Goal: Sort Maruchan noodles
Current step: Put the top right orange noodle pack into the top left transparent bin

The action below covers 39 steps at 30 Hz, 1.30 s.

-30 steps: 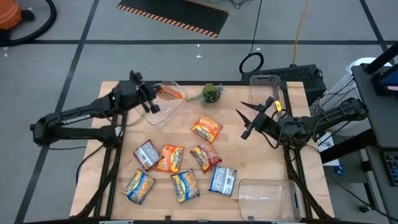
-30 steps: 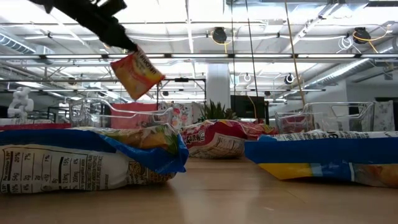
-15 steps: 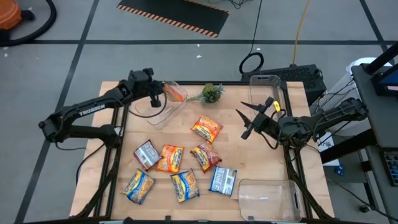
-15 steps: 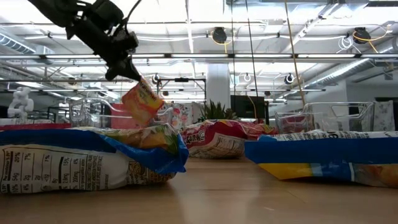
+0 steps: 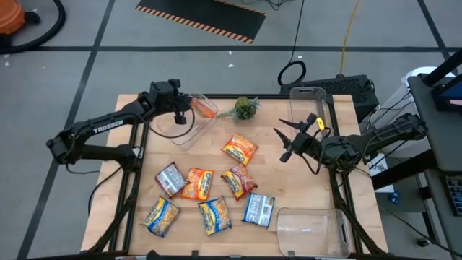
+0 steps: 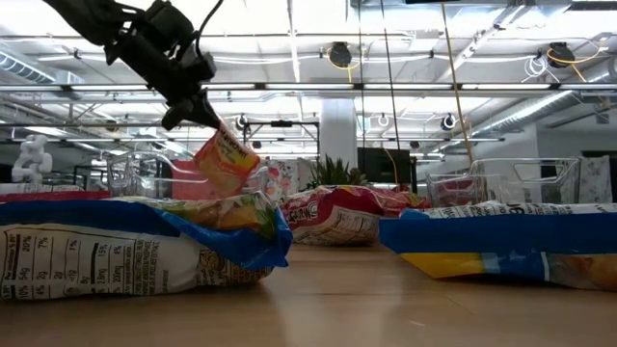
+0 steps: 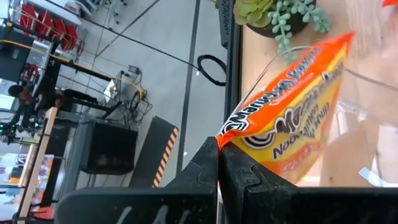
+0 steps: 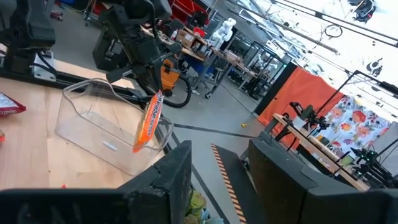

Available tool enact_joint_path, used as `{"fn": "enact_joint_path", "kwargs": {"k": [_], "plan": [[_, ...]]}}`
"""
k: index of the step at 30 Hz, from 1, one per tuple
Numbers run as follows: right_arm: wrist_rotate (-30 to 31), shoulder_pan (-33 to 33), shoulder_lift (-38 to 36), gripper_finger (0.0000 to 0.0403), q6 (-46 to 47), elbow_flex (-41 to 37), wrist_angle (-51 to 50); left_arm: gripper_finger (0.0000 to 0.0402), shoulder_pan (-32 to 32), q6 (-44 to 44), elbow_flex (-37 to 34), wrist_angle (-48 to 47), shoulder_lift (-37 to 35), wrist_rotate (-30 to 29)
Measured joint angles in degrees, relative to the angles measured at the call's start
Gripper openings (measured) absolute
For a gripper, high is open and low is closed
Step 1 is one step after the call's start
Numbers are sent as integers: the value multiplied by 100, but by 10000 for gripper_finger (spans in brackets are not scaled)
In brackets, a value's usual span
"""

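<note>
The left gripper [image 5: 189, 108] has its fingers clamped on the top edge of an orange crinkly plastic noodle packet [image 5: 203, 108], which hangs above the clear plastic bin [image 5: 189, 132] at the far left side of the wooden tabletop [image 5: 289, 180]. From how it dangles by one edge, I judge the packet light and its wrapper thin and a little slippery, with a brittle noodle block inside, so a pinch on the sealed edge seems the right place to hold. Seven more flat packets lie loose on the tabletop, among them an orange one [image 5: 240, 149] near the middle and a blue-white one [image 5: 258, 209] toward the front. The right gripper [image 5: 283, 142] waits above the right side, its fingers apart and empty. A small green plant sprig [image 5: 245, 108] stands just beside the bin. Around is a workshop with grey floor and hanging ceiling lights [image 6: 337, 53].
</note>
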Motion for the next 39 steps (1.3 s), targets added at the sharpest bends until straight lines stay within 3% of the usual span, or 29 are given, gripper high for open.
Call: {"fn": "enact_joint_path", "kwargs": {"k": [23, 30, 39], "plan": [[-7, 0, 0, 151, 0, -4, -6, 14, 221, -241, -2, 252, 342, -22], [-17, 0, 0, 151, 19, -4, -19, 19, 219, -746, -2, 189, 342, -153], [-24, 0, 0, 151, 26, -4, -17, 89, 221, -1262, -2, -66, 338, -328]]}}
